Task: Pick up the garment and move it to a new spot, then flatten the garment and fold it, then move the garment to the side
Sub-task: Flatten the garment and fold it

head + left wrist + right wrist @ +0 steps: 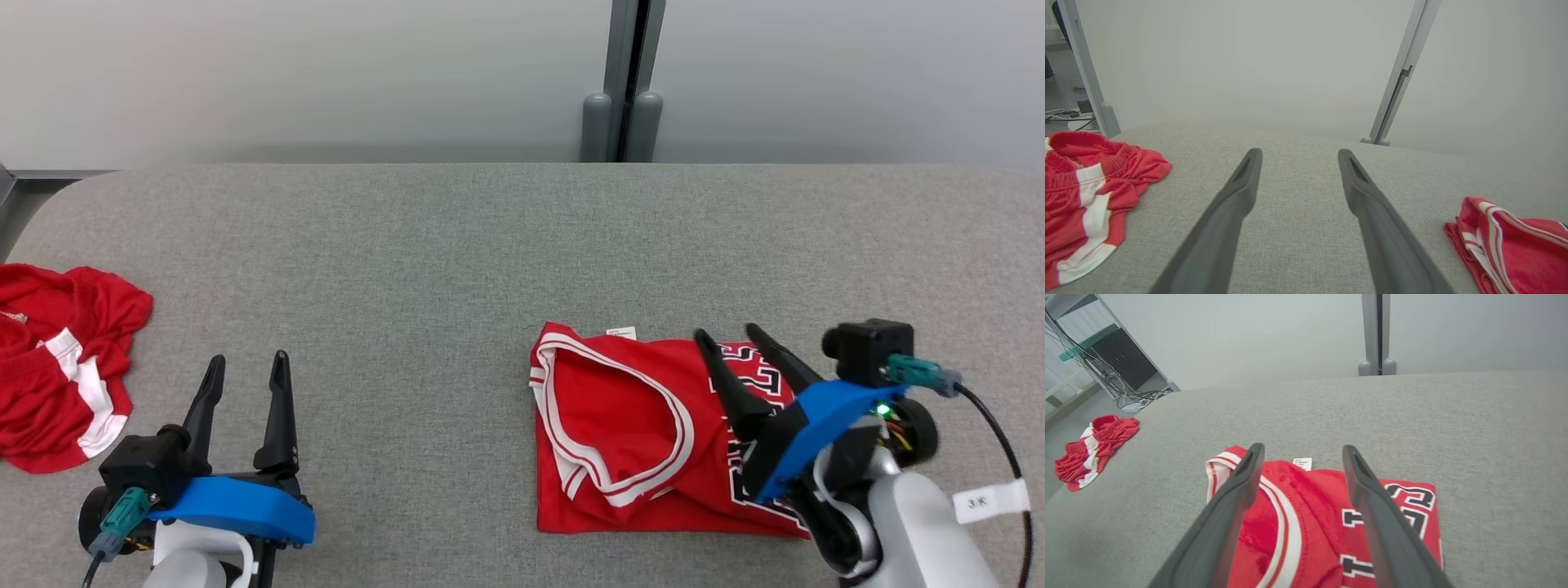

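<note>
At the far left a pair of red shorts (57, 367) with white stripes lay bunched at the edge of the grey table (457, 261). They were loose and unfolded, so probably not the piece in hand, and their left part ran out of the head view. Next, the left gripper (249, 358) hovered low over bare table near the front edge, fingers spread wide and holding nothing. It was well apart from both garments, which read as an arm parked out of the way. Right of the middle lay the red jersey (620, 441), the task's garment, on the table, folded into a rough rectangle with a rumpled top layer. Its white-trimmed neck opening was on top and a small white label (620, 332) poked out at the far edge. Judged by that shape, the fold still needed straightening before the move to the side. Over its right half stood the right gripper (726, 331), fingers parted with no cloth between them, seemingly placed to take the bundle from that side. The arm hid the jersey's near right corner, so the fold there could not be judged. The black-and-white number (1410, 497) was crossed by a finger and unreadable, the label's print was too small, and whether the fingertips touched the cloth was unclear.
</note>
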